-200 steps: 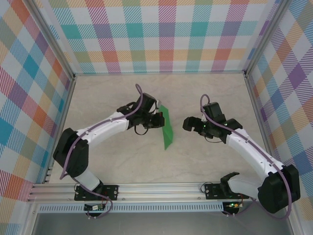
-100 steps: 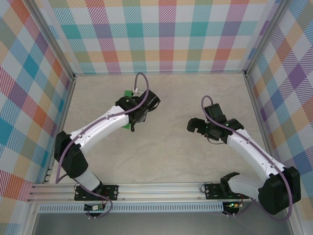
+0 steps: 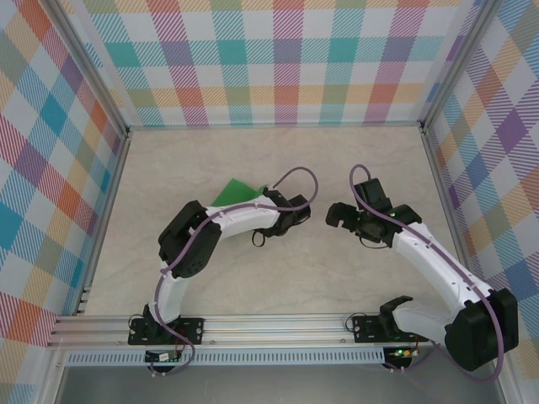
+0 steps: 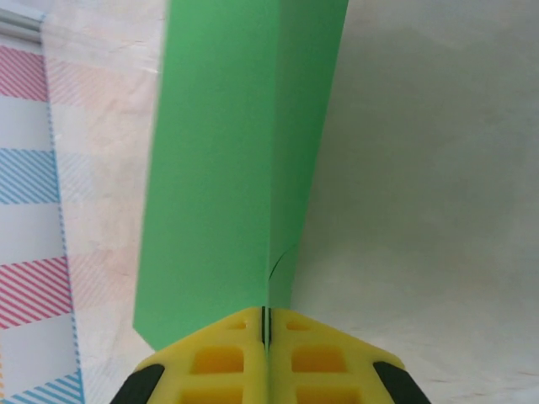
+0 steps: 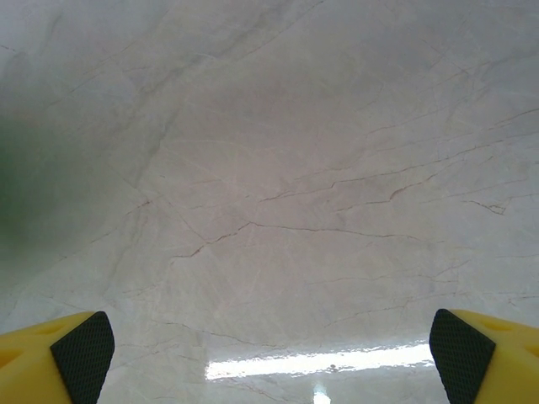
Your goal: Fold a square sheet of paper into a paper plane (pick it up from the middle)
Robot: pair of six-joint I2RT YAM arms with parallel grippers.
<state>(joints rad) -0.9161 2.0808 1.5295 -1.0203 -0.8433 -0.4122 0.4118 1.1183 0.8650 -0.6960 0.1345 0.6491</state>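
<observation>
Green paper (image 4: 223, 168), folded double along a centre crease, is pinched in my left pincer (image 4: 265, 316), the jaws pressed tight together on its near edge. From above it peeks out (image 3: 234, 192) behind my left forearm, left of mid-table. I judge the folding is partway done, with no dart shape yet. My right pincer (image 5: 271, 353) gapes wide and empty over the marbled table (image 5: 269, 168). Next I'd lay the fold flat for creasing, though my own twisted forearm crowds that spot.

Counted: one green sheet of paper (image 4: 227, 168); two grippers, namely left gripper (image 4: 265, 318) and right gripper (image 5: 271, 349); one marbled table (image 3: 253, 282).
</observation>
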